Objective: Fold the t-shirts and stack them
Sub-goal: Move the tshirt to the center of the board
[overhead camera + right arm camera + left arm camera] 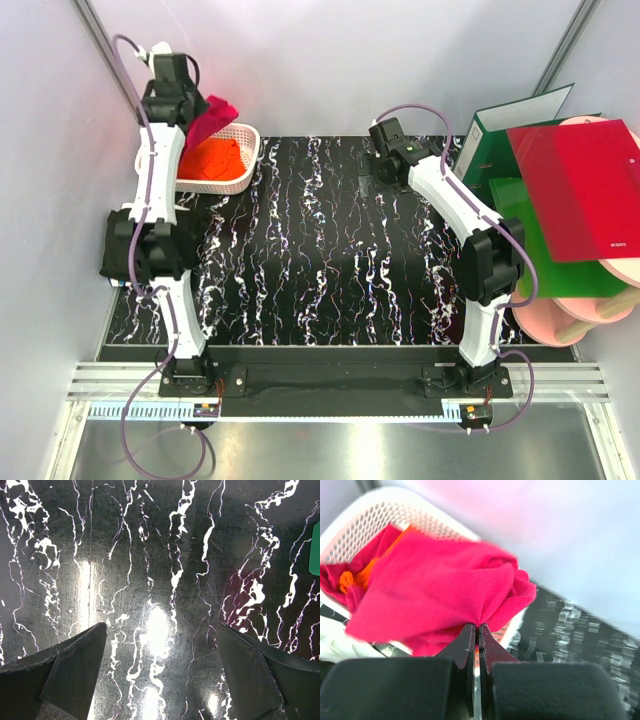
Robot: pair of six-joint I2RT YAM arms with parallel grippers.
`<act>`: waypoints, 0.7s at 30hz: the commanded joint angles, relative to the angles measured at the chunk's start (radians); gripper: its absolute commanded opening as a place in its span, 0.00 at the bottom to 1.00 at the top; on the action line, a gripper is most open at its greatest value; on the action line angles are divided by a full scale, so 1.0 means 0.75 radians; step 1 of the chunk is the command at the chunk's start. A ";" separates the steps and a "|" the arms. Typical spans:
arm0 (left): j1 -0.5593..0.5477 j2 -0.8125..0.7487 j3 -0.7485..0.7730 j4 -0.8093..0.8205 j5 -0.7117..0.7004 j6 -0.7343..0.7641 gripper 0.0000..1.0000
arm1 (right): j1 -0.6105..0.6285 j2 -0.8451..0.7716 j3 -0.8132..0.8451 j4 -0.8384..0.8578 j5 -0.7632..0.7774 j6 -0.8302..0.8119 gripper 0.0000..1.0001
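My left gripper [200, 108] [479, 626] is shut on a bunched fold of the crimson-pink t-shirt [215, 113] [435, 587] and holds it up over the white lattice basket [243, 140] [365, 517]. Part of that shirt still hangs into the basket. An orange t-shirt [213, 158] [367, 572] lies in the basket beneath it. A black mass [122, 250] at the table's left edge beside my left arm may be the black t-shirt; I cannot tell for sure. My right gripper [384, 135] [161, 627] hangs open over the bare table top, nothing between its fingers.
The table top [320, 250] is black with white marbling. On the right lie a green binder [505, 135], a glossy red plastic folder [585, 190] on a green sheet, and pink discs [580, 305]. Pale walls close in the back and sides.
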 commanded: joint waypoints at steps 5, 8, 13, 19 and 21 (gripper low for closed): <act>-0.196 -0.391 -0.171 0.080 0.159 0.009 0.00 | 0.026 -0.002 0.069 0.024 0.112 0.007 0.98; -0.259 -0.461 -0.200 0.093 0.296 -0.015 0.00 | 0.026 -0.019 0.065 0.030 0.143 0.017 0.97; -0.368 -0.587 -0.374 0.182 0.575 -0.115 0.00 | 0.026 -0.062 0.047 0.058 0.254 0.034 0.98; -0.494 -0.727 -0.538 0.340 0.856 -0.252 0.00 | 0.026 -0.123 0.034 0.130 0.356 0.058 0.97; -0.509 -0.768 -0.637 0.338 0.863 -0.313 0.00 | 0.026 -0.135 0.026 0.165 0.352 0.062 0.97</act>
